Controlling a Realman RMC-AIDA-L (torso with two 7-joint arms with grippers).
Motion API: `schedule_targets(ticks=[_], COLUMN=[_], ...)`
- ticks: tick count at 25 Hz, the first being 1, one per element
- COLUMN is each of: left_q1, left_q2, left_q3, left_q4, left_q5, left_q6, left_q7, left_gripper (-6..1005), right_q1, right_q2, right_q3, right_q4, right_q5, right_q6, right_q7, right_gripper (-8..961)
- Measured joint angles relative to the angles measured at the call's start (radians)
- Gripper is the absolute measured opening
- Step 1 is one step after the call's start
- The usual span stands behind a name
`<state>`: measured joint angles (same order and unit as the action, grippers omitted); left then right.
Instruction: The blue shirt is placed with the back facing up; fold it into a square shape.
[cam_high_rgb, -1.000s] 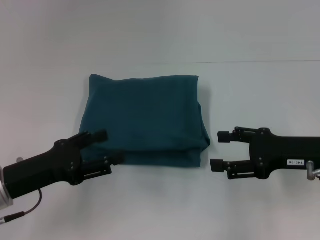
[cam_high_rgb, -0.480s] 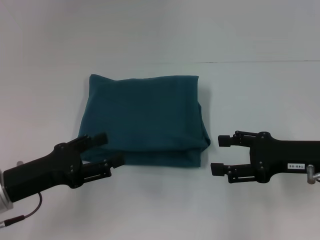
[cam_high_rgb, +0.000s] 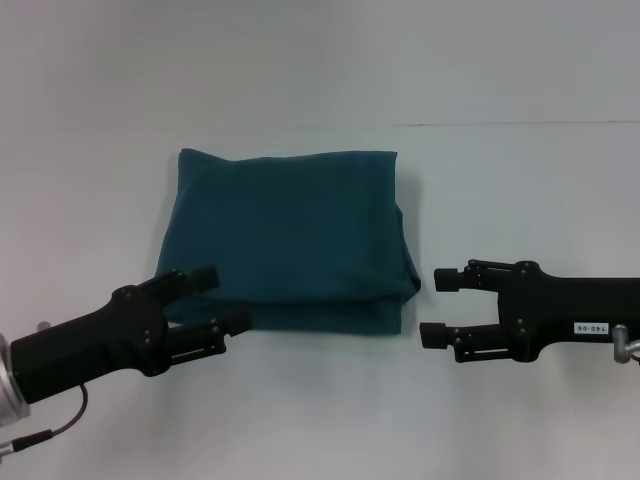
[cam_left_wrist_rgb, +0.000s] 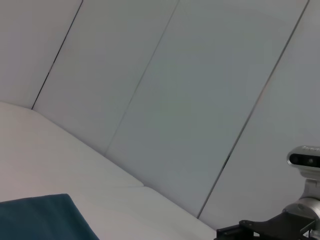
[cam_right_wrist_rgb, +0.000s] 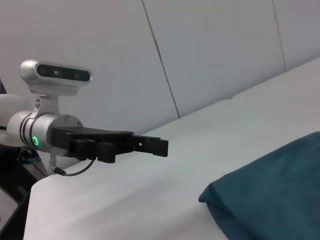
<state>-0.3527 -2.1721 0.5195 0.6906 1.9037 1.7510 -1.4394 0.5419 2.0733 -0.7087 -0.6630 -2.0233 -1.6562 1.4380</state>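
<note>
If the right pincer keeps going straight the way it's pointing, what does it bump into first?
Probably the blue shirt. The right pincer, open, points toward the folded shirt's near right corner with only bare table between them, though its height above the table is hard to judge.

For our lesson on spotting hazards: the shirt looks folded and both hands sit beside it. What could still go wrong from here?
1. The left hand, open, overlaps the blue shirt at its near-left corner; lowering it could snag the fabric and undo the fold.
2. The near edge shows stacked layers that look loose and could slip apart if nudged.
3. The right hand, open and apart from the shirt's near-right corner, could bump that corner if it swings inward.
</note>
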Motion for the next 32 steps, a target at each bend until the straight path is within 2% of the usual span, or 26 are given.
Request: schedule_targets(ticks=[12, 19, 32], left_q1=[-0.002, -0.012, -0.016], left_q2=[0.003, 0.005, 0.006], left_q3=[-0.004, -0.001, 0.003], left_q4=[-0.004, 0.000, -0.003], left_q5=[0.011, 0.060, 0.093], left_q6=[-0.004, -0.005, -0.005], left_q7=[0.001, -0.006, -0.008], left_gripper=[950, 950, 949], right_q1=[0.006, 0.012, 0.024], right_q2=[0.000, -0.009, -0.010], right_q3=[-0.015, -0.067, -0.074], right_q4=[0.002, -0.007, -0.009], right_q5=[-0.001, -0.006, -0.028], right_q6=[0.008, 0.011, 0.013], right_q7=[0.004, 0.053, 0.079], right_gripper=[915, 915, 915])
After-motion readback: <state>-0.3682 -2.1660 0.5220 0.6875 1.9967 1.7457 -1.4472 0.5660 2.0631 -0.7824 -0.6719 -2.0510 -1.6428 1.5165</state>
